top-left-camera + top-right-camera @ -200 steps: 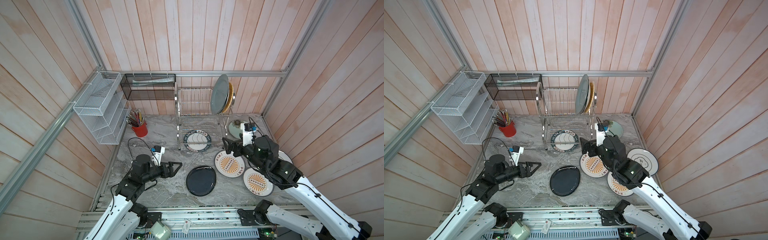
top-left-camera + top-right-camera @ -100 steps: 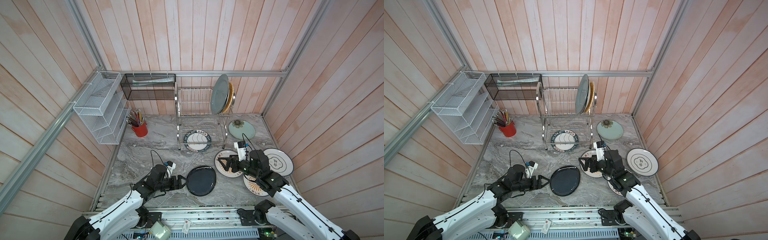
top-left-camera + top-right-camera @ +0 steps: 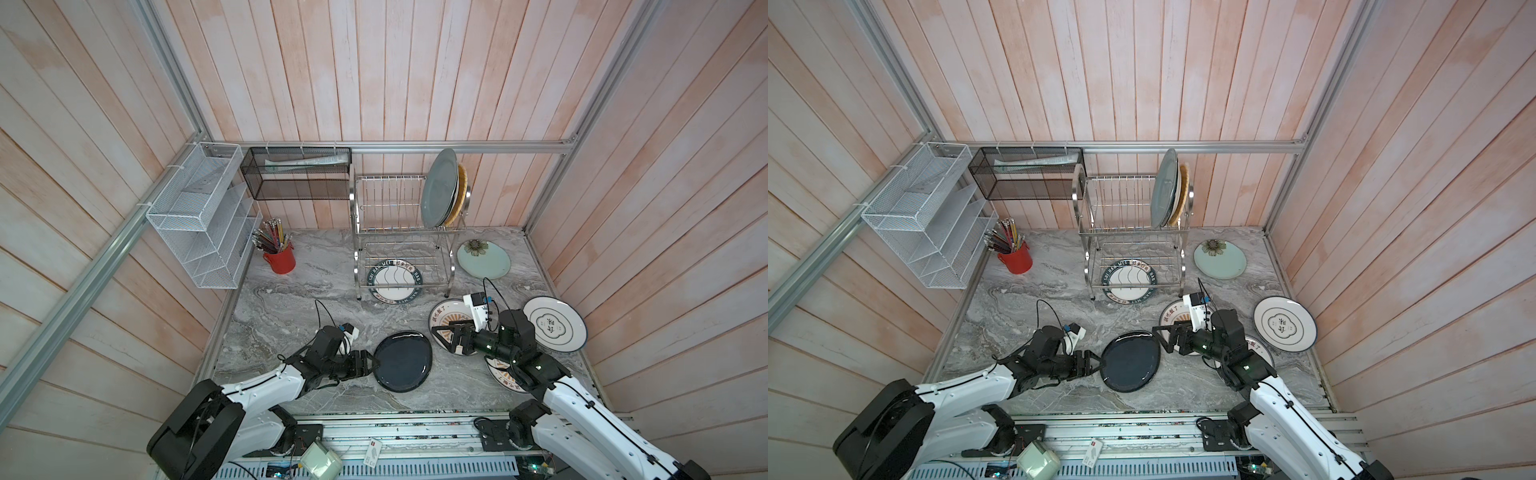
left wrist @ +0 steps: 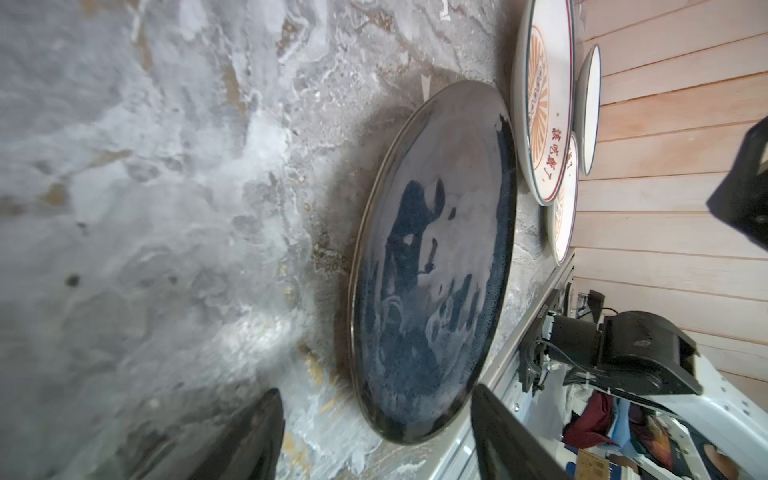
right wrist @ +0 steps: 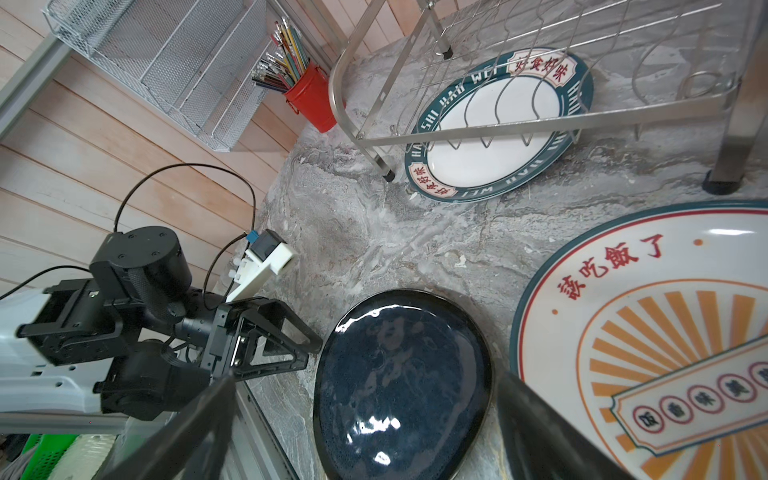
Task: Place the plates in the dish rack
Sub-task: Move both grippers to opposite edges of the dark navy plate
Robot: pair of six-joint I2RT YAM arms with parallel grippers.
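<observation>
Centrally: black plate (image 3: 402,360) glossy, slightly egg-shaped, lying flat.

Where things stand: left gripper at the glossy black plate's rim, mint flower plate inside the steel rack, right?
Not the mint flower plate: both top views show it flat on the marble tabletop beside the steel wire rack. The left gripper is at the glossy black plate's rim.

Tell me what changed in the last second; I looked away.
Both arms came down toward the glossy black plate from either side. The left pincer now straddles its left rim and has narrowed, not yet clamped; the right pincer stayed wide open by its right edge. The plate and the shiny steel wire dish rack stayed put.
</observation>
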